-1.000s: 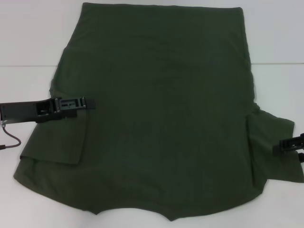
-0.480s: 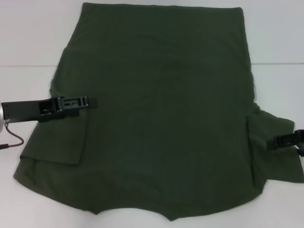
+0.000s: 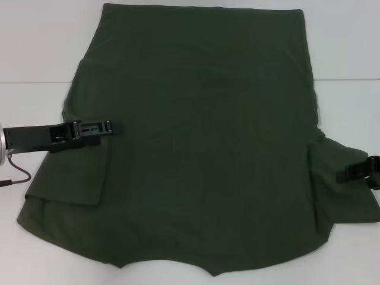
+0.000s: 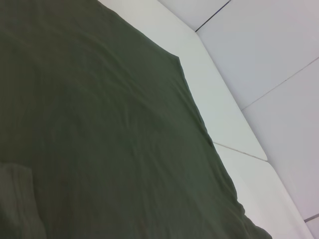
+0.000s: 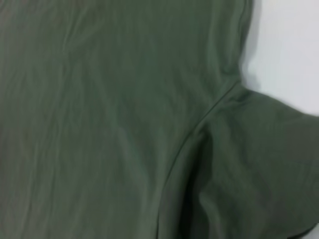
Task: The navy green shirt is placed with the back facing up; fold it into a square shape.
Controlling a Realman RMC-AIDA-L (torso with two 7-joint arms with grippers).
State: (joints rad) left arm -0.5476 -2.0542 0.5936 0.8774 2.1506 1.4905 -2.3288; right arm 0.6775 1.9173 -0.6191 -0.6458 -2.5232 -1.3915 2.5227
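Dark olive-green cloth T-shirt (image 3: 202, 148) lies flat on white table (image 3: 35, 53). Left gripper (image 3: 110, 128) over its folded-in left sleeve, right gripper (image 3: 347, 174) over spread right sleeve; finger states: cannot tell.

The navy green shirt (image 3: 202, 142) is plain dark olive on a white table (image 3: 35, 47).

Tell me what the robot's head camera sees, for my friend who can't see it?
A big green shirt lies flat on a white table. The left sleeve is folded in under the left gripper; the right gripper is over the spread right sleeve.
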